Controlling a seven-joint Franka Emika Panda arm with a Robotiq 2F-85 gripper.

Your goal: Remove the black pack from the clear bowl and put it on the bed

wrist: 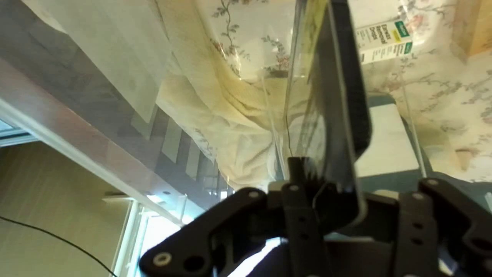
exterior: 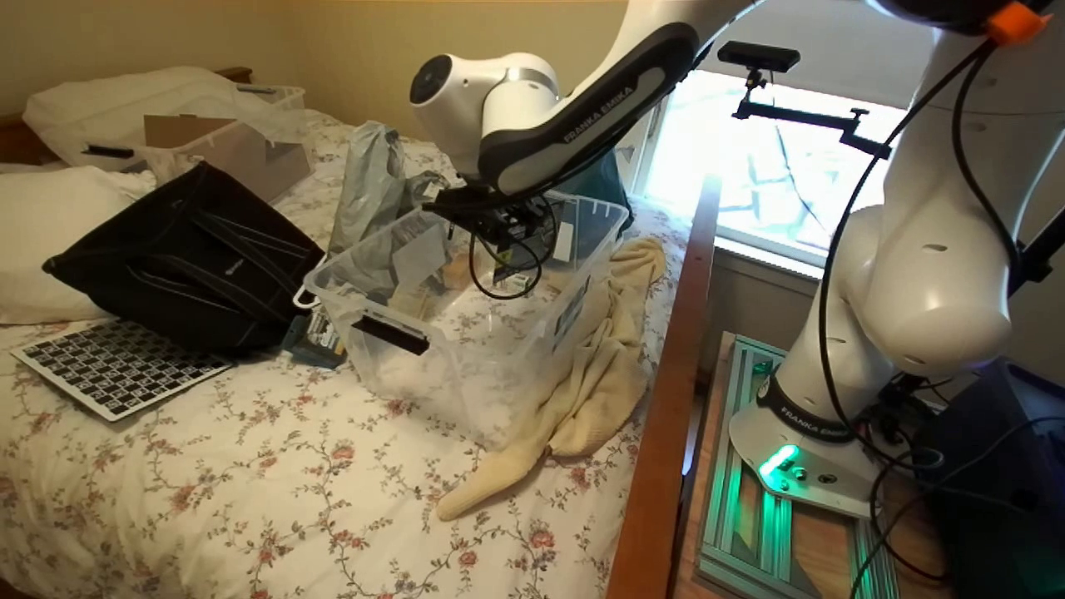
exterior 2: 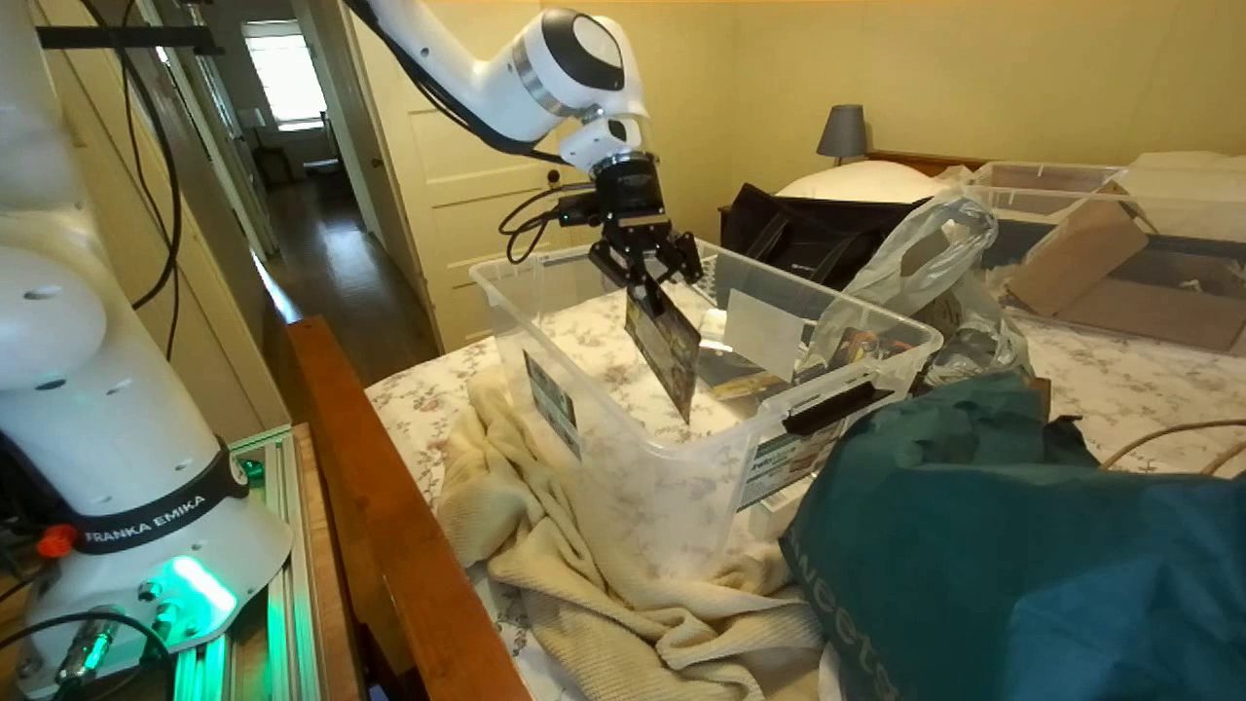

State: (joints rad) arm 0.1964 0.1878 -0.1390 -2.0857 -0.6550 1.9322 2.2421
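Observation:
The thin black pack [exterior 2: 664,355], flat and marked with yellow-green, hangs tilted on edge from my gripper [exterior 2: 650,290]. Its upper end is pinched between the fingers, so the jaws are shut on it. Behind and around it is the clear bowl [exterior 2: 623,487], a see-through tub [exterior: 433,366] standing on the flowered bed [exterior: 333,516]. The pack's lower part appears within the tub's opening, apart from the walls as far as I can tell. In the wrist view the pack [wrist: 334,104] rises up the middle, edge toward the camera, and hides part of the fingers.
Inside the tub lie a small white box [wrist: 384,40] and other packages. A cream blanket [exterior: 599,366] lies along its side. Around it are a grey plastic bag [exterior: 366,183], a black bag [exterior: 200,258] and a teal bag [exterior 2: 973,545]. A wooden rail [exterior: 674,399] edges the bed.

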